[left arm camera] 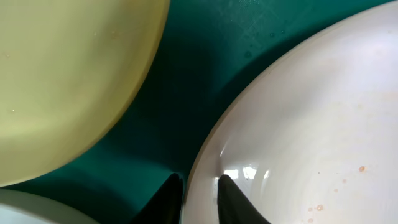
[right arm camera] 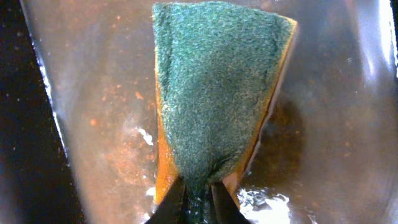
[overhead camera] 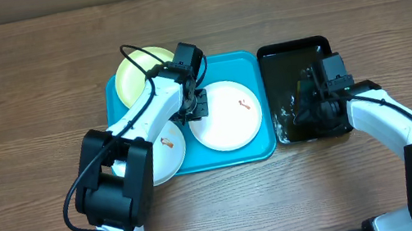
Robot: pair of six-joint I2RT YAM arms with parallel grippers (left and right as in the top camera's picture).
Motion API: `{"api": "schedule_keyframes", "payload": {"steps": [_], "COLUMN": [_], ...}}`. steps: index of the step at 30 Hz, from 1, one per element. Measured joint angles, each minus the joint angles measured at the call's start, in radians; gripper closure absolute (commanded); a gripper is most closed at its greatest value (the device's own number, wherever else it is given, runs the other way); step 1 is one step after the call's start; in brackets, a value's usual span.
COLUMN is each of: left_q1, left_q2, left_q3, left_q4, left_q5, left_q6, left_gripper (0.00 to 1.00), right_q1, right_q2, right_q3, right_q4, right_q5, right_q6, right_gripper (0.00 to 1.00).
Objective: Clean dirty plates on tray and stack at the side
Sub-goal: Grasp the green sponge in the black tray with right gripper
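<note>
Quick check from my end: left end effector (left arm camera: 198, 180) is part open astride the rim of the white plate (overhead camera: 224, 125), one finger over the lip and one under. The plate spreads away up and to the right of it and lies flat in the tray (overhead camera: 241, 63). Its brown smear (overhead camera: 245, 106) is on the far side from the fingers. Right end effector (right arm camera: 198, 190) is clamped on one corner of the sponge (right arm camera: 217, 81), which fans out ahead of the fingertips, green side up, over the wet black tray (overhead camera: 280, 58) below it. My worries: that rim pinch will be thin, so if I lift or tilt the plate, or lean on it with the sponge, I think it could lever out and drop. The yellow plate (overhead camera: 137, 72) sits just to the upper left of the left end effector, so a sloppy swing could clip it. The second white plate (overhead camera: 164, 157) hangs over the tray edge behind the left arm, and a bump might tip it onto the worktop (overhead camera: 20, 95). The sponge looks soaked and floppy from a corner hold, so expect drips and weak scrubbing.
</note>
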Motion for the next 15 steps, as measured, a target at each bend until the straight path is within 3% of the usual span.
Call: {"api": "schedule_keyframes", "payload": {"steps": [5, 11, 15], "left_q1": [0.0, 0.0, 0.0], "left_q2": [0.0, 0.0, 0.0], "left_q3": [0.0, 0.0, 0.0], "left_q4": [-0.001, -0.017, -0.019], "left_q5": [0.002, 0.003, 0.005], "left_q6": [-0.001, 0.0, 0.0], "left_gripper": [0.7, 0.67, 0.68], "right_q1": [-0.006, -0.013, -0.013], "right_q2": [0.0, 0.0, 0.024], "right_q3": [0.025, 0.062, 0.06], "right_q4": [0.003, 0.051, 0.112], "right_q5": [0.006, 0.051, 0.066], "right_q6": [-0.004, -0.006, -0.006], "right_gripper": [0.28, 0.28, 0.35]}}
